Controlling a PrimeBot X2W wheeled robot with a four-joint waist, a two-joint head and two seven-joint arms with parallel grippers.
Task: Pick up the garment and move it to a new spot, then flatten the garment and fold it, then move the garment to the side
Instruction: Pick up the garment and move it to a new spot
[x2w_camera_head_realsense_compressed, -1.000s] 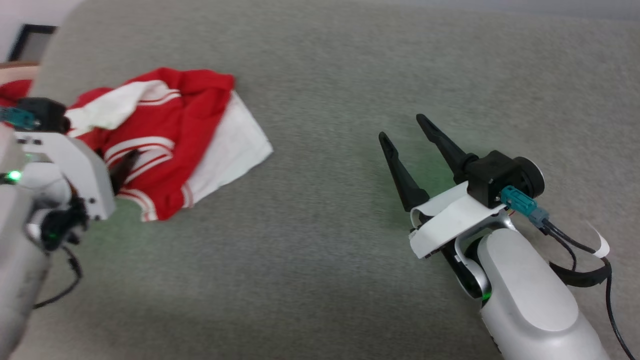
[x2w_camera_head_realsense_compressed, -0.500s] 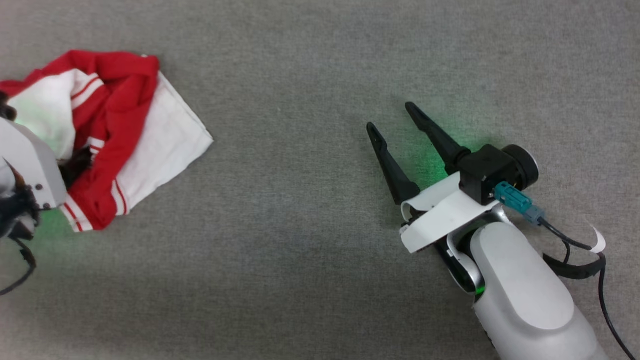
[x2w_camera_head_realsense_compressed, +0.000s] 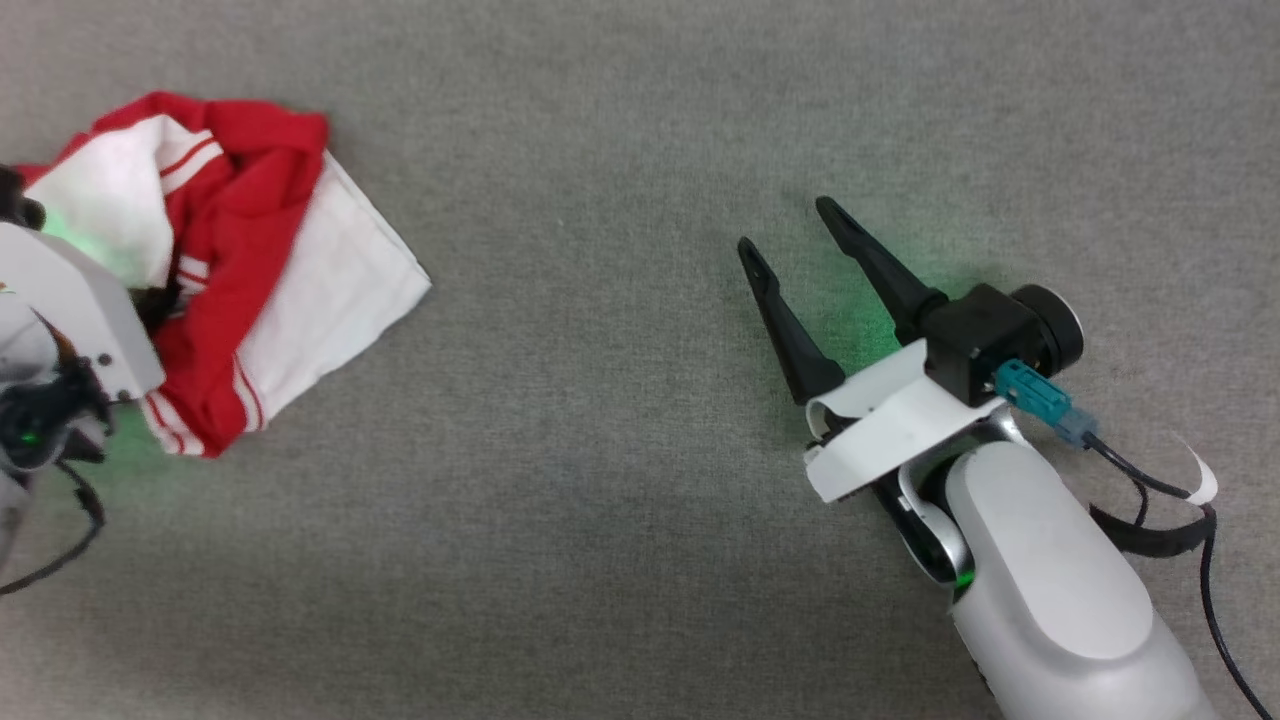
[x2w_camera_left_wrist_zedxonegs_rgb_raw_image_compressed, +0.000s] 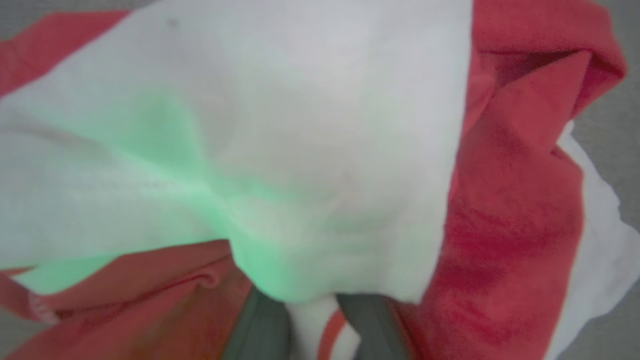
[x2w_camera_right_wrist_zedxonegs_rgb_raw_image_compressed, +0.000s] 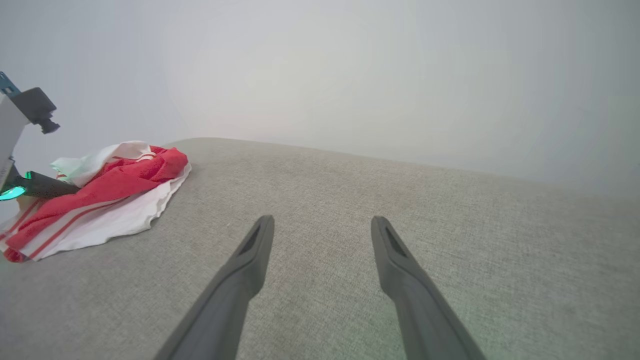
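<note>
The garment (x2w_camera_head_realsense_compressed: 250, 250), red with white sleeves and striped trim, lies crumpled at the left of the grey fabric surface (x2w_camera_head_realsense_compressed: 600, 480). My left gripper (x2w_camera_head_realsense_compressed: 160, 300) reaches into it from the left edge, its dark fingers buried in the folds. In the left wrist view the two fingers (x2w_camera_left_wrist_zedxonegs_rgb_raw_image_compressed: 260, 327) stand close together with white and red cloth (x2w_camera_left_wrist_zedxonegs_rgb_raw_image_compressed: 300, 175) pinched between them and draped over their tips. My right gripper (x2w_camera_head_realsense_compressed: 790, 225) rests far to the right, open and holding nothing. Its wrist view shows its spread fingers (x2w_camera_right_wrist_zedxonegs_rgb_raw_image_compressed: 322, 222) and the garment (x2w_camera_right_wrist_zedxonegs_rgb_raw_image_compressed: 100, 200) at the far left.
The grey fabric surface stretches wide between the garment and my right arm (x2w_camera_head_realsense_compressed: 1040, 580). A black cable (x2w_camera_head_realsense_compressed: 1200, 560) trails from the right wrist at the lower right. In the right wrist view the surface ends at a far edge against a pale wall (x2w_camera_right_wrist_zedxonegs_rgb_raw_image_compressed: 350, 75).
The head camera has tilted down, which shifted the whole picture. My left gripper has closed on the garment's folds, which now bunch up a little. The right arm has barely moved.
</note>
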